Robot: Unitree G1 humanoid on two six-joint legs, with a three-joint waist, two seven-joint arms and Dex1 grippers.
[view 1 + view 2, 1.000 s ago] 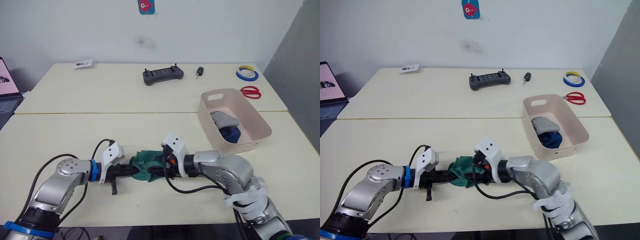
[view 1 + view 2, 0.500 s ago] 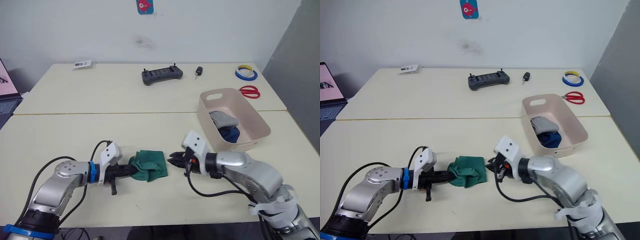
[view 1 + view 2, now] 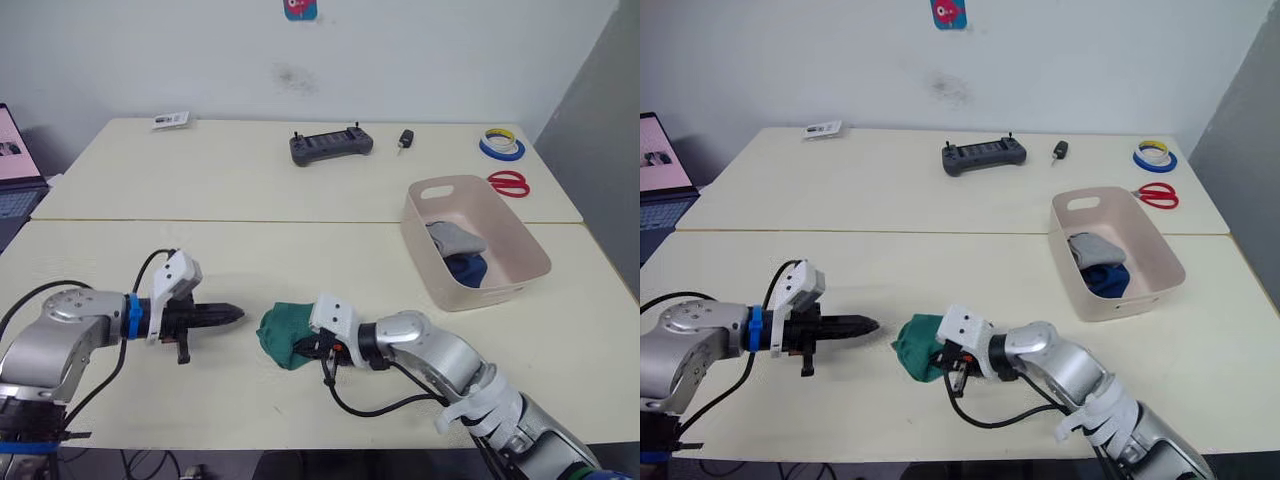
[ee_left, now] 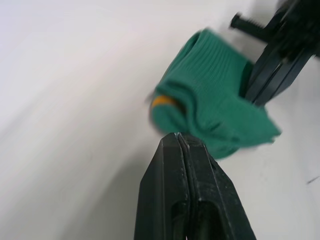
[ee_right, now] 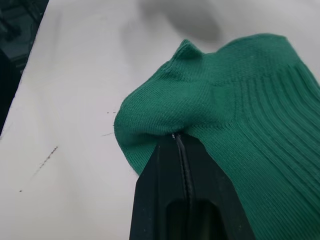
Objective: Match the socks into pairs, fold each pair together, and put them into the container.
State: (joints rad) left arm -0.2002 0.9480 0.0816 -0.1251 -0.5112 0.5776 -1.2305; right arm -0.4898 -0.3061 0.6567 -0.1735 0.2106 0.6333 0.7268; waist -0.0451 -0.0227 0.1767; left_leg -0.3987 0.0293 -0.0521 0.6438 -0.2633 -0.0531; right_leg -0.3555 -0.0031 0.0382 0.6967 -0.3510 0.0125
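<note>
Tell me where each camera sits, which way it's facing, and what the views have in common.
Left and right eye views: on the head, looking forward and down over the table, container and both arms.
Left wrist view: along the shut left gripper toward the green socks, with the right gripper behind them.
Right wrist view: along the right gripper, shut on the green socks.
Shared: the green socks appear in all four.

Lighting: bright, even, diffuse, from overhead. The pale cream worktop (image 3: 300,190) reads clean, no hard glare. Shadows soft and short, close under the folded green ribbed socks (image 3: 283,333) and inside the pale pink-beige plastic tub (image 3: 515,242). Head views sharp across the field. Left wrist view: motion blur smears the green socks' edges; the near black fingers (image 4: 186,190) are fairly sharp. Right wrist view: rib knit crisp, a dim shadow patch beyond.
</note>
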